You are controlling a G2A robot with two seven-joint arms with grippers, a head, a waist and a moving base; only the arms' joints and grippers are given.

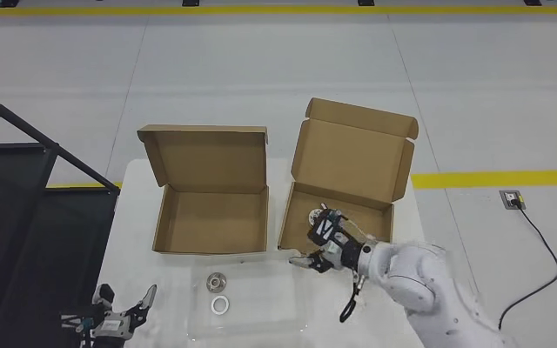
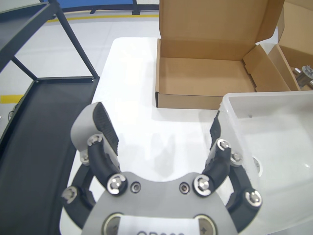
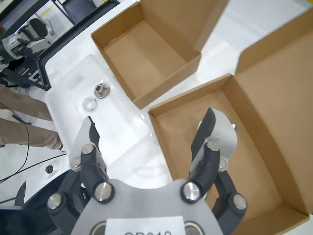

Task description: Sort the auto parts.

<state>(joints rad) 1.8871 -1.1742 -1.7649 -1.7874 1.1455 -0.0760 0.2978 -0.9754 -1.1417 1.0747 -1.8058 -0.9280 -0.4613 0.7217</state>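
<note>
While the right gripper (image 3: 149, 117) hangs with fingers spread, straddling a corner of the right cardboard box (image 3: 254, 133), the metal hub (image 3: 101, 91) and white ring (image 3: 89, 103) lie side by side in the clear tray (image 3: 73, 84) beyond one fingertip. The left gripper (image 2: 156, 112), fingers likewise apart, sits over the table (image 2: 127, 74), the tray wall beside one finger and the left cardboard box (image 2: 203, 74) ahead of it

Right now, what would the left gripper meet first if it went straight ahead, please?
Probably the near wall of the left cardboard box, across the white table; depth is unclear, so the table might come first.
</note>
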